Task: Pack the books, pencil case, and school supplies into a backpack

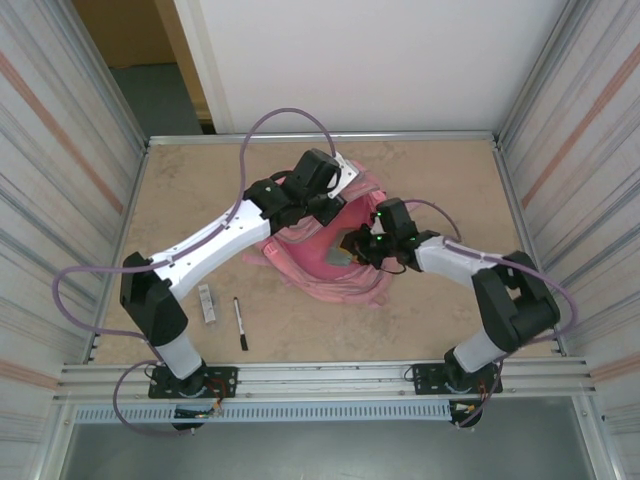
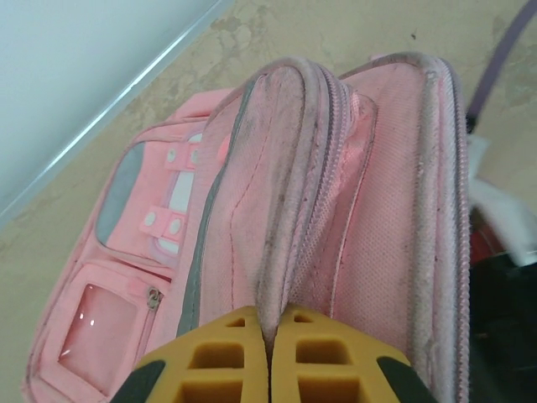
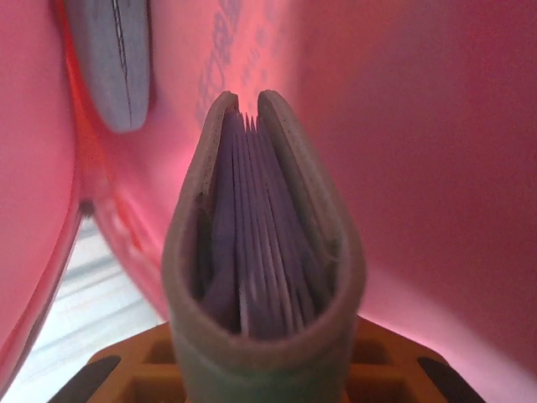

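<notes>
Left hand [image 2: 268, 369] pinches the pink backpack's [image 2: 277, 210] opening; right hand [image 3: 268, 369], inside, grips a grey-green notebook [image 3: 264, 243] beside the pencil case [image 3: 113, 59]. Pen [image 1: 240, 324] and bar [image 1: 207, 302] wait on the bench [image 1: 420, 320].

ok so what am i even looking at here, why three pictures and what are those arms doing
These are two robot arms bolted to a table edge. The overhead picture shows both reaching into a pink backpack; a black pen and a small whitish bar lie on the table. The other two pictures come from cameras on each wrist. The left gripper is pinched shut on the backpack's zippered rim, holding it open. The right gripper is inside the bag, clamped on a small grey-green booklet, near a blue-grey pouch.
</notes>
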